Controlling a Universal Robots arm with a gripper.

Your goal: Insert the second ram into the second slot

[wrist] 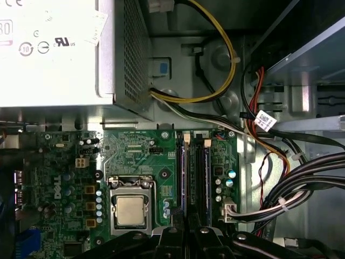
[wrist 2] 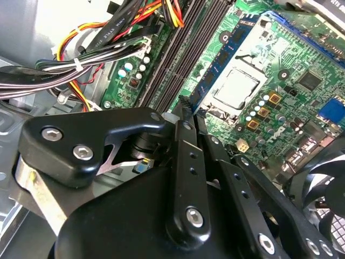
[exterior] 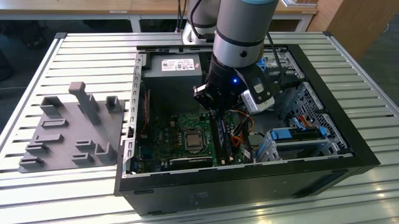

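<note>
Under everything runs a slatted metal table [exterior: 93, 51]. An open case [exterior: 365, 154] lies on its side on it, and we judge this is so that the board [wrist 2: 291, 65] faces up and the arm [exterior: 240, 42] can reach it from straight above. On the exterior view's left, beside the case, sits a grey tray [exterior: 68, 135] of upright holders. We take it for the place where parts stand on edge, ready to be picked.

The gripper [wrist 2: 186, 109] hangs low over the slots [wrist: 206, 172], close beside the socket [wrist: 131, 210]. Its fingers [wrist 2: 183, 162] are drawn together to a narrow point. We see no gap between the tips but a thin edge is caught there. A tip that slim would suit the tight space between neighbouring slots, or bearing down on a stick's top edge.

The ram [wrist 2: 215, 62], a thin blue strip, is held on edge above the board. Its near end is just at the fingertips, and it runs away from them towards a white latch [wrist: 186, 137]. It is not yet pressed home.

Cables [wrist 2: 97, 59] lie tied in bundles on the far side of the slots from the socket. We judge this keeps the way down clear.
</note>
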